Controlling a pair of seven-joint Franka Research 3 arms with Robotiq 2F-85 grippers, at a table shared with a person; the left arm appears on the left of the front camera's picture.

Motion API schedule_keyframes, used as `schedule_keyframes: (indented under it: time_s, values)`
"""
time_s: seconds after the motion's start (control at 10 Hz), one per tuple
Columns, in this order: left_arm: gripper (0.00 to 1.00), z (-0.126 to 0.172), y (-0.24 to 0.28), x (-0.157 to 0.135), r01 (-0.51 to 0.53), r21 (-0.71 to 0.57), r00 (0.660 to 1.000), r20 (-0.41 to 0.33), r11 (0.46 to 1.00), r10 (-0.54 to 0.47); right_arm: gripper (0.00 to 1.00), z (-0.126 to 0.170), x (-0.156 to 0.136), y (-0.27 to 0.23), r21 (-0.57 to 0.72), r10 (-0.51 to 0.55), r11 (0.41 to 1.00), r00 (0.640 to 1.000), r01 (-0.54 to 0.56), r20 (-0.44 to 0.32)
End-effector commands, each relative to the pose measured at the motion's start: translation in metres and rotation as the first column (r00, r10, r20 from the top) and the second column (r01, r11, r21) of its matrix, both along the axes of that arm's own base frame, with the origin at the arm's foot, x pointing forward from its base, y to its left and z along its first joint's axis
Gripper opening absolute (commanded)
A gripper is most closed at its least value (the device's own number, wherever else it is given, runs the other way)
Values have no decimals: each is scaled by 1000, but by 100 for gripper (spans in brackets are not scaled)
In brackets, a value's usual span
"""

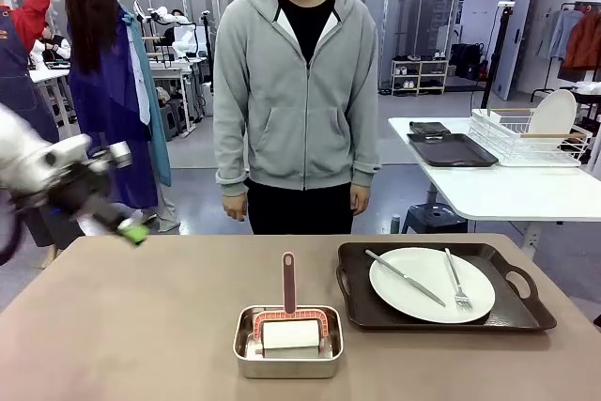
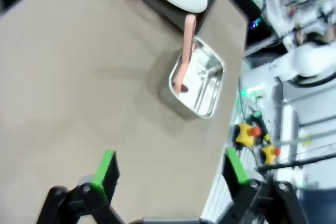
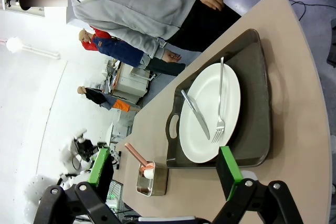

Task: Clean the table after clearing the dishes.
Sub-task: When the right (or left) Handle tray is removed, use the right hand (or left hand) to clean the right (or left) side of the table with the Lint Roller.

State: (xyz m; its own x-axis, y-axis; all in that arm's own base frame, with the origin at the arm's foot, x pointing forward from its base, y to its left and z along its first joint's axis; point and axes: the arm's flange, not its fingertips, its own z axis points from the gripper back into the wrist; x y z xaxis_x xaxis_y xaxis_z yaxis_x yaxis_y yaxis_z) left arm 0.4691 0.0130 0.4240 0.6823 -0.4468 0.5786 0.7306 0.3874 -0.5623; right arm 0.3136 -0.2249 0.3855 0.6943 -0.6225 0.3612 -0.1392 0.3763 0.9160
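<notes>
While my left gripper [image 2: 170, 163] and right gripper [image 3: 164, 163] hang released, I see a steel tin [image 1: 242, 349] with a roller [image 1: 289, 333] beside the tray [image 1: 355, 307] and plate [image 1: 404, 302] on the table [image 1: 141, 326].

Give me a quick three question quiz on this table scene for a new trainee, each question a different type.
1. True or false: the fork and the knife both lie on the plate.
2. In the front view, on which side of the steel tin does the tray lie? A: left. B: right. C: directly in front.
3. Fill in: the roller sits inside the ___.

Key: 1 true; 2 B; 3 steel tin.
</notes>
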Motion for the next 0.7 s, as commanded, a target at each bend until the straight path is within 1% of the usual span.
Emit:
schedule_keyframes:
  time_s: [0.0, 0.1, 0.2, 0.3, 0.4, 0.5, 0.6]
  values:
    - [100, -24, 78, -46, -147, -159, 989, -23, 976, 145, 100, 1, -2, 4, 1, -1, 1000, 1000, 1, 9]
    - [100, -39, 122, -68, -238, -184, 971, -69, 954, 228, 100, 1, -2, 4, 1, -1, 1000, 1000, 1, 9]
    - [100, -54, 165, -91, -322, -242, 947, -100, 915, 307, 100, 1, -2, 4, 1, -1, 1000, 1000, 1, 9]
    - [100, -73, 194, -108, -377, -256, 923, -178, 890, 340, 100, 1, -2, 4, 1, -1, 1000, 1000, 1, 9]
    - [100, -90, 222, -128, -444, -312, 895, -203, 840, 398, 100, 1, -2, 4, 1, -1, 1000, 1000, 1, 9]
    - [100, -103, 246, -145, -511, -338, 859, -223, 790, 460, 100, 1, -2, 4, 1, -1, 1000, 1000, 1, 9]
    - [100, -110, 264, -160, -571, -337, 821, -232, 749, 522, 100, 1, -2, 4, 1, -1, 1000, 1000, 1, 9]
